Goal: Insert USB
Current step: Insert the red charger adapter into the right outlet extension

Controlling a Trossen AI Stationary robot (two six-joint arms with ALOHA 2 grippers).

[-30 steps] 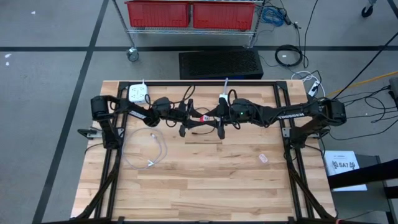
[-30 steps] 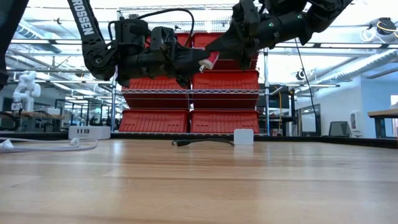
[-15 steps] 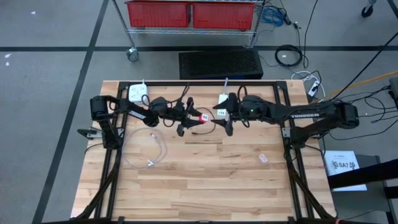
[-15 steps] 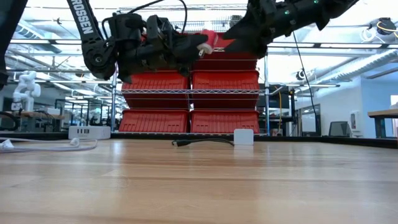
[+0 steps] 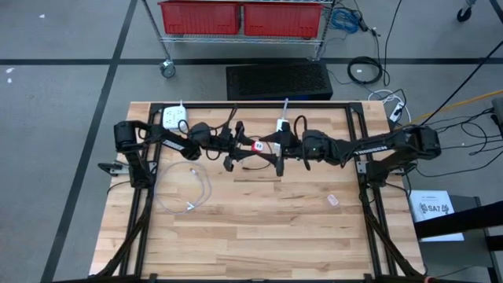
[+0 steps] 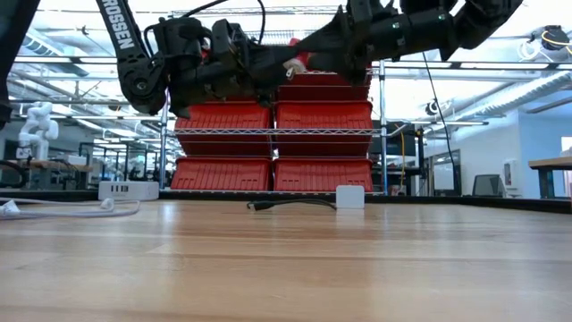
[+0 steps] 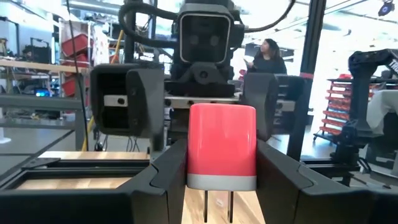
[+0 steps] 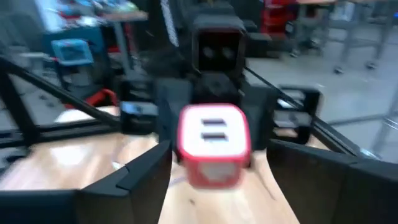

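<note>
A red charger (image 7: 221, 147) with a white USB face (image 8: 213, 131) is held high above the table's far middle, with my left gripper (image 5: 248, 147) shut on it. Its two prongs (image 7: 217, 206) point back toward the left wrist. My right gripper (image 8: 217, 171) faces it level from the right. It is open, with a finger on either side of the charger's USB end and a gap on each side. A white USB cable (image 5: 191, 191) lies in a loop on the table's left, untouched. My left gripper pinches the charger's two red side faces (image 7: 191, 149) between its two fingers. The fingers reach in about level from the table's left, and the USB face points toward the right gripper. The charger is lifted well clear of the table (image 6: 298, 63).
A white power strip (image 5: 174, 118) sits at the far left corner, and a small white block (image 6: 349, 197) and a black cord (image 6: 290, 204) lie under the grippers. A small pale item (image 5: 332, 200) lies right of centre. The near half of the wooden table (image 5: 259, 244) holds nothing else.
My left gripper has tipped upward, raising the red charger. My right gripper drew back from the charger toward the table's right, then came back toward it.
</note>
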